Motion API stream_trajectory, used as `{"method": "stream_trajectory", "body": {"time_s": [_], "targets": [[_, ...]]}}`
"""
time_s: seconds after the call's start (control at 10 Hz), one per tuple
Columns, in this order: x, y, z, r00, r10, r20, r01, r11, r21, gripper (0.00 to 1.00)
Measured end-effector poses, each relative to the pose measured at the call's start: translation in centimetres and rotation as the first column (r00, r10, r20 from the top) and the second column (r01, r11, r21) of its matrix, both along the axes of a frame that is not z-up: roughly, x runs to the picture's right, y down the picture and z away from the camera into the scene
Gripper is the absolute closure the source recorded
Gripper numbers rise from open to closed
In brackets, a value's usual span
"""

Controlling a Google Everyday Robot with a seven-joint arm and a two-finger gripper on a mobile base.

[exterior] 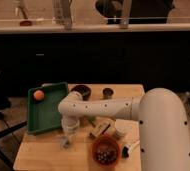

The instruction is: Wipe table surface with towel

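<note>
Dark cabinets fill the far side of the room under a long pale counter, and nearer to us sits a light wooden tabletop (38, 154). We see our white arm (113, 107) reaching in from the right, bending at an elbow and dropping down toward the left-centre of the tabletop. At its end the gripper (66, 141) points downward, just above or on the wood, close to the near edge of a green tray (47, 112). The gripper is closed, but we cannot tell whether it is holding anything. A small greyish shape shows right at its tip, but we cannot make out what it is, and we cannot pick out the towel for certain.

An orange ball (39, 94) lies in the far left corner of the tray. Beyond the arm stand a dark bowl (81, 91) and a small dark cup (108, 92). Near the front, a round brown bowl (105, 149) holds dark bits, with a pale packet (101, 129) just behind it.
</note>
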State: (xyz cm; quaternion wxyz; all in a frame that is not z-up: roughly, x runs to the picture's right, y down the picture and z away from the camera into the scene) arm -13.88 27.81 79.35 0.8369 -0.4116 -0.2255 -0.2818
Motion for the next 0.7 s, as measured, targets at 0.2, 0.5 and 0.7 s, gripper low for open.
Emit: {"method": "stream_trajectory", "body": {"time_s": [0.2,0.5,0.7], "targets": [[-0.2,1.1,-0.9,0.999,-0.040,0.021,0.040,0.9988,-0.027,1.00],[1.0,2.6,-0.8,0.997,-0.072,0.000,0.072,0.9949,-0.071,1.00],[1.6,2.8,-0.5,0.997,-0.079,-0.021,0.077,0.9934,-0.085,1.00]]}}
